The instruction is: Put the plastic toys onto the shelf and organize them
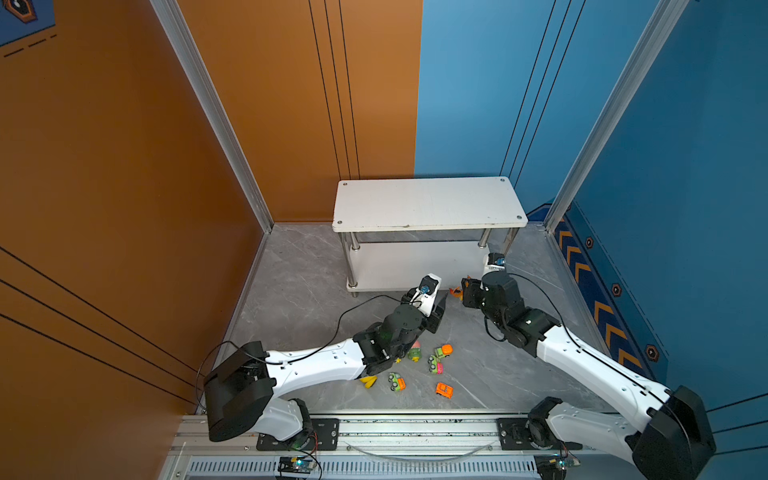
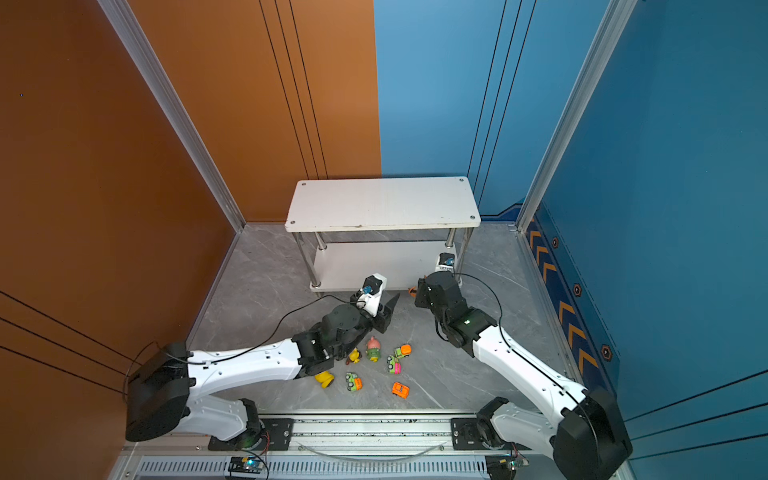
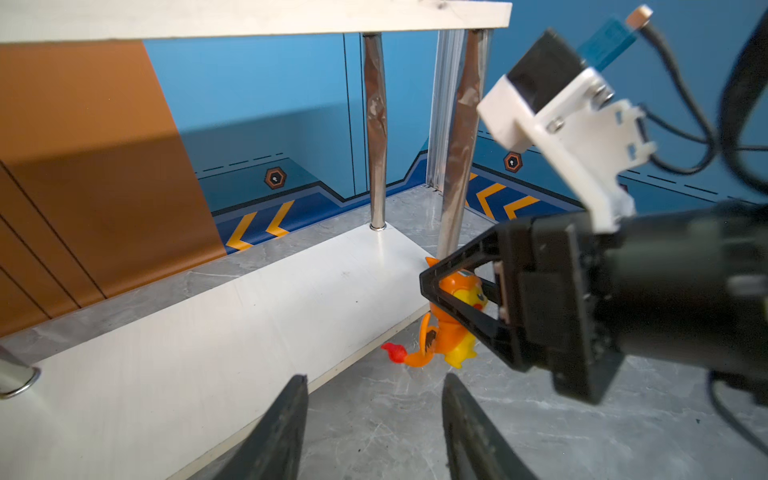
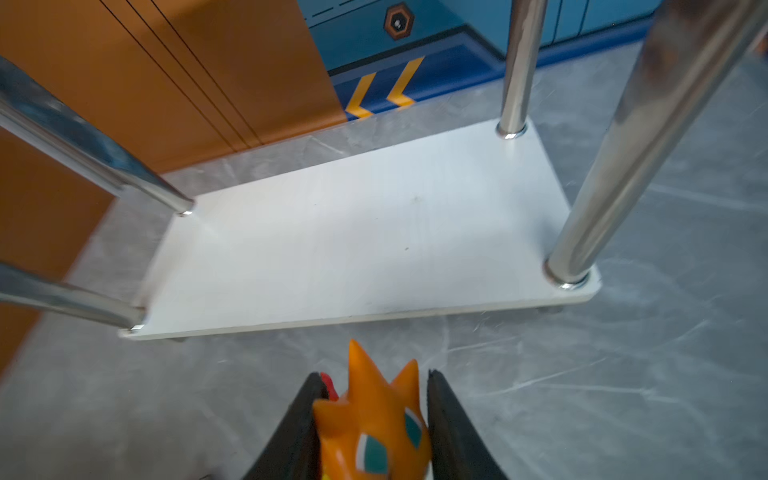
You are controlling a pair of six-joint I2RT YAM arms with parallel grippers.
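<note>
— What has the right gripper [image 4: 376,386] got?

— Its jaws are closed on the orange figurine [image 4: 374,432], one black finger against each side of the head. That wrist view cuts off the body. The left wrist view shows the rest, with the flame-tipped tail hanging down, just off the front edge of the shelf's lower board [image 3: 208,332], beside the corner leg [image 3: 459,158]. Its feet hang clear of the floor [image 2: 457,374].

— And the left gripper [image 3: 374,399]?

— Its jaws are well apart with nothing between them, low in front of that same edge.

— The shelf [image 1: 424,203]?

— It stands at the floor's back edge. In both top views its lower board shows below the upper one.

— The other toys?

— They lie mid-floor toward the front edge: an orange car [image 2: 400,390], three green cars [image 2: 353,381], and a pink-topped figure [image 2: 373,349]. A yellow figurine [image 2: 325,380] is partly under the left arm [image 2: 249,361]. A smaller yellow one [image 2: 354,356] is too hidden to make out.
</note>
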